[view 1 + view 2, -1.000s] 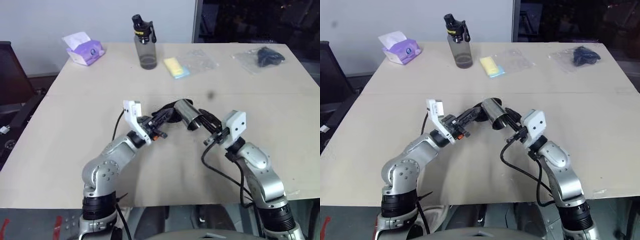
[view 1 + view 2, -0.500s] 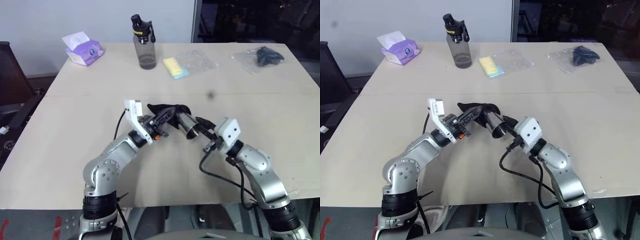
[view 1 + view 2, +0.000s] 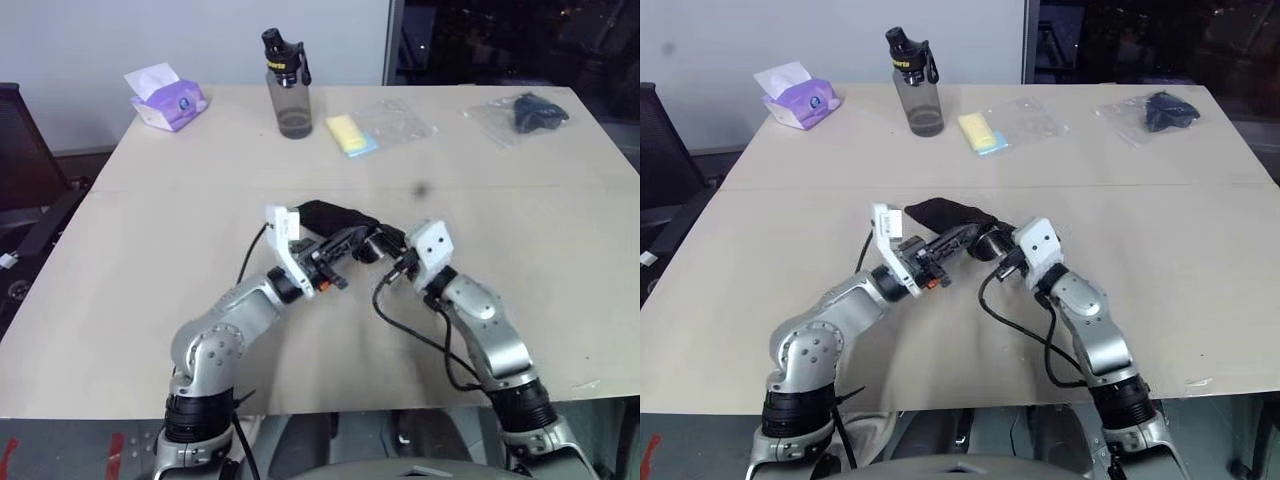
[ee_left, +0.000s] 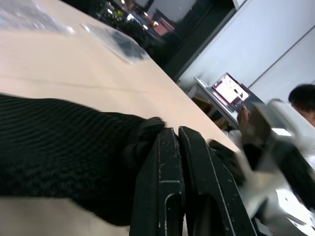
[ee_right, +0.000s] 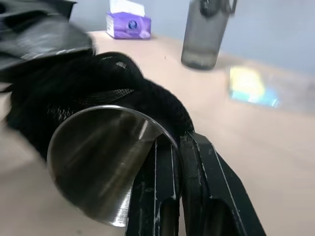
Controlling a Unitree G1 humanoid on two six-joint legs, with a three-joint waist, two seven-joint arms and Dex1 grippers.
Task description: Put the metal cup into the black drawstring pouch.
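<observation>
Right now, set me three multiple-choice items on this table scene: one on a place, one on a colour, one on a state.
1. Where does the water bottle stand?
A. at the table's far edge, beside the tissue box
B. at the near edge, by the arms
C. on the floor

2. What colour is the tissue box?
A. green
B. purple
C. red

3. How is the metal cup right now?
A. upright and alone on the table
B. lying inside the clear bag
C. gripped at its rim by the right gripper, against the black pouch

Answers: 1 A, the bottle stands far back, with the tissue box to its side. 2 B, the box is purple with a white tissue on top. 3 C, the right wrist view shows the fingers shut on the rim, black fabric behind; the left gripper pinches the pouch.
</observation>
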